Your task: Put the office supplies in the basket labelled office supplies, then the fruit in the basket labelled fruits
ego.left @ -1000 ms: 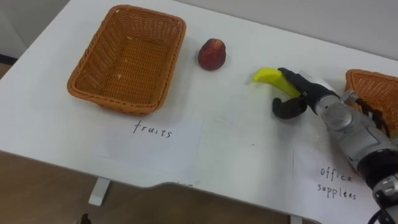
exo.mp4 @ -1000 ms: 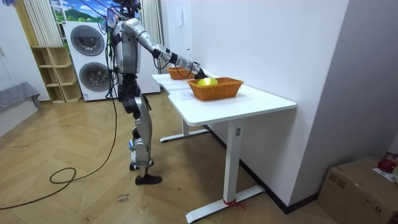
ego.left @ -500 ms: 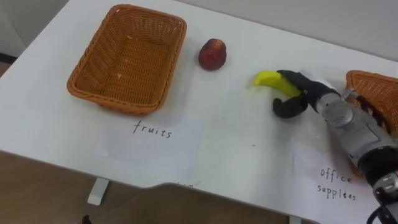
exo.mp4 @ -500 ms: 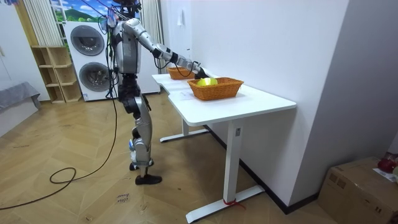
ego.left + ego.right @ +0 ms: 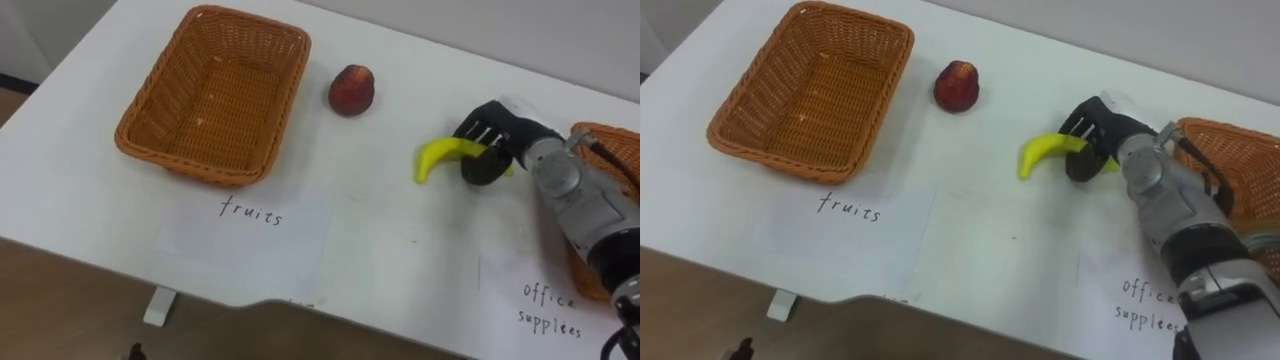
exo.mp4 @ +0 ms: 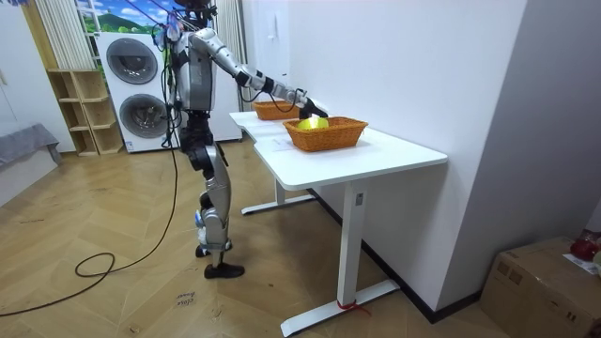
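The banana (image 5: 438, 155) is between the fingers of the right robot hand (image 5: 494, 136), over the right half of the worktop (image 5: 385, 235), about midway between its near and far edges. The dark fingers are curled over the fruit's right end and the thumb is tucked beneath, as the hand closes round it. The free yellow tip curves down and left toward the near edge. From here I can't tell whether the banana rests on the surface or hangs just above it.

A red fruit (image 5: 352, 89) sits nearer the far edge, well apart from the banana and just beside the right wall of a wicker basket (image 5: 138, 112), which stands toward the left far corner. A sheet of paper with handwriting (image 5: 245, 228) lies by the near edge in front of that basket. A second wicker basket (image 5: 612, 148) stands at the right edge, close behind the robot's wrist, with another handwritten sheet (image 5: 520, 290) in front of it.

In the room view the robot stands upright at the worktop's long side, its right arm stretched out over it.
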### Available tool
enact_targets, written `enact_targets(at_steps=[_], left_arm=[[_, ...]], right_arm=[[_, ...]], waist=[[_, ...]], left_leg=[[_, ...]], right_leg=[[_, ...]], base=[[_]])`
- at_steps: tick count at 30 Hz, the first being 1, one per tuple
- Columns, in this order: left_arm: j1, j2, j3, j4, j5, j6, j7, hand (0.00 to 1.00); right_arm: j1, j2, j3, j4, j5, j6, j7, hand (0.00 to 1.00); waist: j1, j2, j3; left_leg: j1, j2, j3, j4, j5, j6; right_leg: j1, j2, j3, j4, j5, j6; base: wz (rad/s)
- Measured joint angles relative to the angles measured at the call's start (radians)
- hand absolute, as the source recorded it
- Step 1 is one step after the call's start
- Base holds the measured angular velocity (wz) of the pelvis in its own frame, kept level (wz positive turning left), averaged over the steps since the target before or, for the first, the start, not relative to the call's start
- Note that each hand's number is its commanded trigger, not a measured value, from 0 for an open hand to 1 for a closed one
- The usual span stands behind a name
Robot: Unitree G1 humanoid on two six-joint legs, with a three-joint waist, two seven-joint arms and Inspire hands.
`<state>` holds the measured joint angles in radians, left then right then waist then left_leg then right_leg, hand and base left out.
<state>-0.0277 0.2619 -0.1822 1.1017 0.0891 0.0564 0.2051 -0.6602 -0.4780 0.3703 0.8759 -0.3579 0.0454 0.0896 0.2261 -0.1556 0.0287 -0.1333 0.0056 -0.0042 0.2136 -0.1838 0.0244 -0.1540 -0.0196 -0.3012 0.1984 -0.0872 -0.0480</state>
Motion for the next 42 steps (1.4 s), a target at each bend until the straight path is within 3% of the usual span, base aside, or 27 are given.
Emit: enact_targets(at_steps=[16, 19, 29, 35, 42], left_arm=[[0.013, 0.0, 0.017, -0.004, 0.001, -0.001, 0.008, 0.0], [0.027, 0.0, 0.023, -0.004, 0.003, -0.019, 0.008, 0.0], [0.076, -0.01, 0.074, -0.03, 0.013, -0.022, -0.002, 0.0], [0.119, -0.021, 0.123, -0.067, 0.014, -0.021, 0.005, 0.0], [0.148, -0.056, 0.135, -0.096, 0.014, -0.021, 0.011, 0.0]], right_arm=[[0.036, -0.003, -0.009, -0.088, 0.049, 0.015, 0.032, 1.0], [0.069, -0.002, -0.009, -0.159, 0.033, 0.014, 0.037, 1.0], [0.133, -0.001, -0.011, -0.416, 0.004, -0.005, 0.073, 1.0], [0.142, 0.001, -0.089, -0.562, -0.012, -0.002, 0.073, 1.0], [0.142, 0.003, -0.13, -0.619, -0.007, -0.001, 0.076, 1.0]], waist=[[-0.003, -0.012, -0.0061], [-0.004, -0.008, -0.0035], [-0.026, -0.001, -0.0044], [-0.057, 0.003, -0.0058], [-0.057, 0.02, -0.0162]], left_leg=[[0.01, -0.001, 0.009, -0.009, 0.0, -0.001], [0.026, 0.001, 0.015, -0.015, 0.0, -0.001], [0.055, 0.003, 0.008, -0.018, 0.001, -0.001], [0.073, 0.0, 0.002, -0.02, 0.001, -0.001], [0.14, 0.002, 0.002, -0.049, 0.002, 0.002]], right_leg=[[0.014, 0.003, 0.004, -0.014, 0.0, 0.0], [0.027, 0.005, 0.001, -0.016, 0.0, 0.0], [0.058, 0.001, -0.001, -0.03, -0.001, 0.001], [0.077, 0.002, 0.003, -0.031, -0.003, 0.005], [0.134, 0.002, 0.012, -0.031, -0.006, 0.01]], base=[[-0.01], [0.0], [0.02], [0.02], [-0.01]])
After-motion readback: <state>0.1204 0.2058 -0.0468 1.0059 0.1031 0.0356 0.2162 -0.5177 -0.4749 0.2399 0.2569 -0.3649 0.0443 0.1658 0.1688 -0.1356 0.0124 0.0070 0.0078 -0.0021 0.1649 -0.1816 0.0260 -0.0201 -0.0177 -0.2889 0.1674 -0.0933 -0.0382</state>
